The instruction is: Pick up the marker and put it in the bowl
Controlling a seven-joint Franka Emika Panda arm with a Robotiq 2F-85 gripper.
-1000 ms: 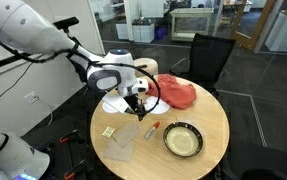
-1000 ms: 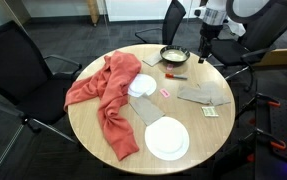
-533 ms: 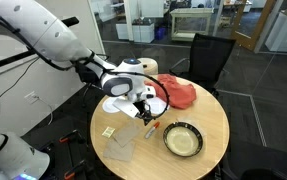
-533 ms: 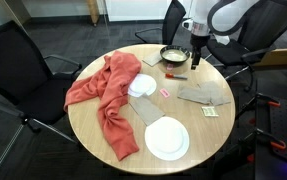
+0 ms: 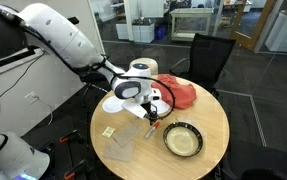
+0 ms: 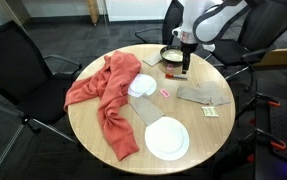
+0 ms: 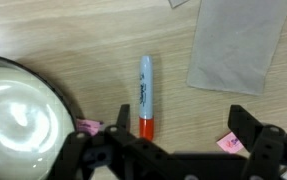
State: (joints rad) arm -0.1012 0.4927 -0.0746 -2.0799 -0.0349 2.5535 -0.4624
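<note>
claw [image 7: 183,130] dropped down over the marker [image 7: 145,92], fingers spread wide open, marker's red end kinda hidden, bowl [image 7: 18,115] cut off lower left

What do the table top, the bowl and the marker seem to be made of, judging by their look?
Table top: probably wood or wood-look laminate, matte; light brown with fine grain lines.
Bowl: likely glazed ceramic or hard plastic; the pale inside shows glossy reflections.
Marker: seems smooth plastic; uniform pale barrel, red-orange end.

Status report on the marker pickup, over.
Hand open, hovering over marker. Marker flat on table, ungripped, beside bowl. Nothing between them.
</note>
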